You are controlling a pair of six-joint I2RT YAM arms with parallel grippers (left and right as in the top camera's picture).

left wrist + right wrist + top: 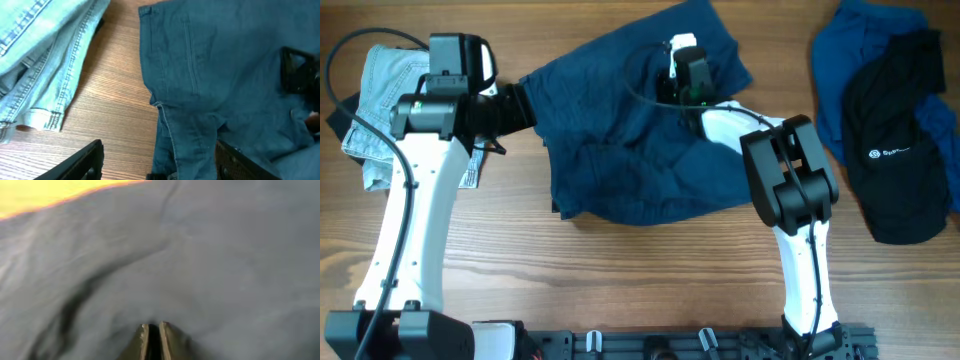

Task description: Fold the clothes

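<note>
A dark navy garment [620,150] lies spread out, rumpled, in the middle of the wooden table. My left gripper [528,100] is at its left edge. In the left wrist view the gripper [160,147] is open wide, with the garment's seamed edge [225,75] lying between the fingers. My right gripper [678,70] is down on the garment's upper middle. In the blurred right wrist view its fingers [154,326] are pressed nearly together on the navy cloth [225,255], which fills the frame.
Light blue jeans [385,80] lie crumpled at the back left, also in the left wrist view [45,60]. A blue garment [860,60] and a black garment [900,150] are piled at the right. Bare wood [620,280] shows in front.
</note>
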